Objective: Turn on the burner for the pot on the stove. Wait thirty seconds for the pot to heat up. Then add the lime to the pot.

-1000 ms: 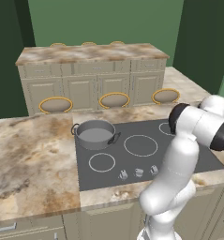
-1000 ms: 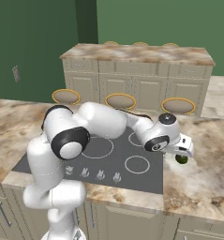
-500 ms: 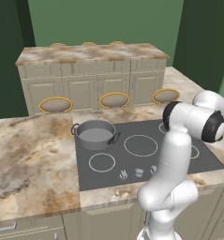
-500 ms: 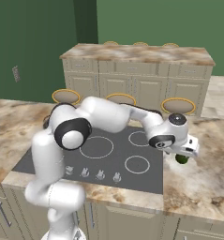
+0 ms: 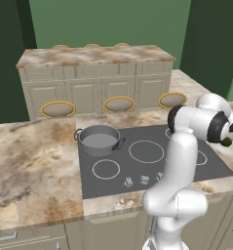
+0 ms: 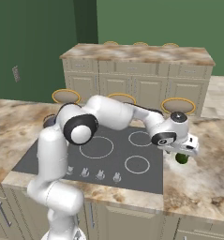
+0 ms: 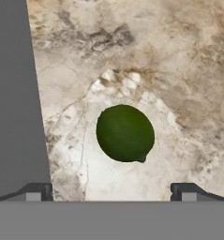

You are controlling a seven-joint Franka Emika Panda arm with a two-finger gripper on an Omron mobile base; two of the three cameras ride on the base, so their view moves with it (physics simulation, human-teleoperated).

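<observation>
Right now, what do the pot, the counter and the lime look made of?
The pot: likely brushed steel, matte grey with dark handles. The counter: polished stone, perhaps marble or granite, judging by its beige-brown veining. The lime: dark green fruit rind, dull and faintly dimpled.

The lime point(image 6: 182, 158) is half tucked under the hand in the right base view — just its lower part peeks out. From the left base view it's a tiny green sliver point(image 5: 227, 142) behind the wrist. The stove point(image 7: 12, 93) gets chopped by the left edge in the hand view. Knobs point(image 5: 144, 179) are too small to read — can't tell any setting, and the arm covers the right ones.
</observation>
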